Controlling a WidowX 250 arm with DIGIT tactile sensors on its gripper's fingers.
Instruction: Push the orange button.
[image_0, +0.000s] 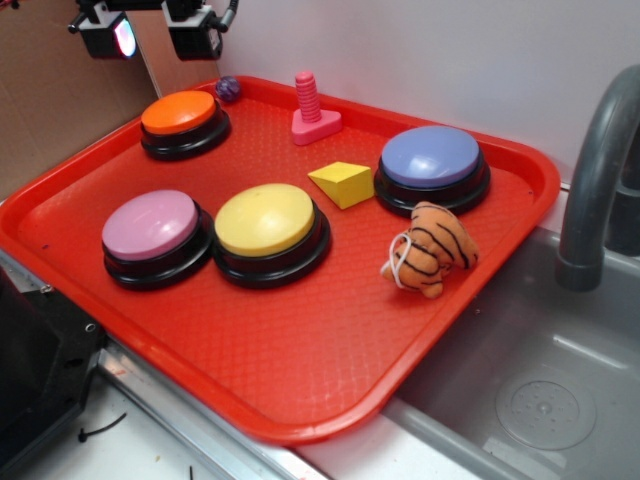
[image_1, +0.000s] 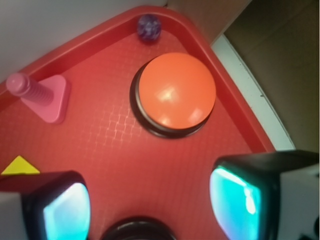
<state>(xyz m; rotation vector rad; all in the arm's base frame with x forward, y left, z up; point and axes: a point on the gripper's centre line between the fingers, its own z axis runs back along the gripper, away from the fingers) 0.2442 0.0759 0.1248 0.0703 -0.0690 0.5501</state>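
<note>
The orange button (image_0: 180, 112) sits on its black base at the back left of the red tray (image_0: 300, 400). In the wrist view the orange button (image_1: 177, 91) lies ahead of the jaws, up and a little right of centre. My gripper (image_0: 160, 30) hangs high above the tray's back left corner, above the orange button and clear of it. In the wrist view the gripper (image_1: 150, 205) is open and empty, with its two black fingers wide apart over bare tray. A dark button rim (image_1: 138, 229) shows between them at the bottom edge.
On the tray are a pink button (image_0: 152, 228), a yellow button (image_0: 266, 222), a blue button (image_0: 432, 160), a yellow wedge (image_0: 343, 183), a pink screw toy (image_0: 311, 110), a small purple ball (image_0: 228, 88) and a striped plush (image_0: 432, 250). A sink and grey faucet (image_0: 600, 180) are at right.
</note>
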